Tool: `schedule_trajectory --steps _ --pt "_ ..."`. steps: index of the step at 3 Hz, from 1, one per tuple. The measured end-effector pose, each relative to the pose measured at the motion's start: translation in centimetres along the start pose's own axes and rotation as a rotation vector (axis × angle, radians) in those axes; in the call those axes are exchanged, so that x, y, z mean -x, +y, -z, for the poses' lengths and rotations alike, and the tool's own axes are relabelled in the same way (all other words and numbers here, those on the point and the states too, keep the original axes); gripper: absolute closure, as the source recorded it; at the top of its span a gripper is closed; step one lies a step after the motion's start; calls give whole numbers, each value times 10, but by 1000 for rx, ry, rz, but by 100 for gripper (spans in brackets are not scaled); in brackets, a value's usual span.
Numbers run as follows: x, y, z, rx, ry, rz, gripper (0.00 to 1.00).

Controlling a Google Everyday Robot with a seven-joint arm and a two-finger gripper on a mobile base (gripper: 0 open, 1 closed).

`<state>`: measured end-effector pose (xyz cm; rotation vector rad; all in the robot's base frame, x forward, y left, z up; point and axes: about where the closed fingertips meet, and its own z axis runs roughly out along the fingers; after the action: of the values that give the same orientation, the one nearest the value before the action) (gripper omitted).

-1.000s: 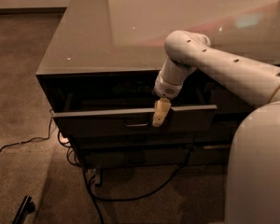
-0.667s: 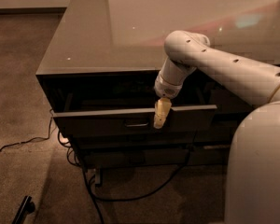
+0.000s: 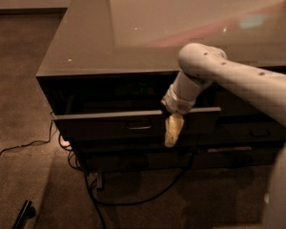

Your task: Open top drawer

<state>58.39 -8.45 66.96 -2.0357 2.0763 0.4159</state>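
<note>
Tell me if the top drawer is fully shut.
No, the top drawer sits pulled out from the cabinet, with the gripper at its front beside the handle.

One top drawer (image 3: 105, 126), one cabinet (image 3: 86, 46) — one gripper (image 3: 173, 132) at the drawer's front.

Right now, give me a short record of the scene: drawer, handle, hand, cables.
top drawer: partly pulled out, dark gap behind its front
handle: centre of the front, nothing gripping it
hand: pointing down across the drawer front, just right of the handle
cables: trailing out from under the cabinet
</note>
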Motion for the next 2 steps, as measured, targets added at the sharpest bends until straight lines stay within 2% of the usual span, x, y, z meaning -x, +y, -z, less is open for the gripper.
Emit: schedule_trajectory --steps 1,2 --pt "-18 36 5 6 -48 -2 18" --pt "-35 71 8 3 -99 -36 42"
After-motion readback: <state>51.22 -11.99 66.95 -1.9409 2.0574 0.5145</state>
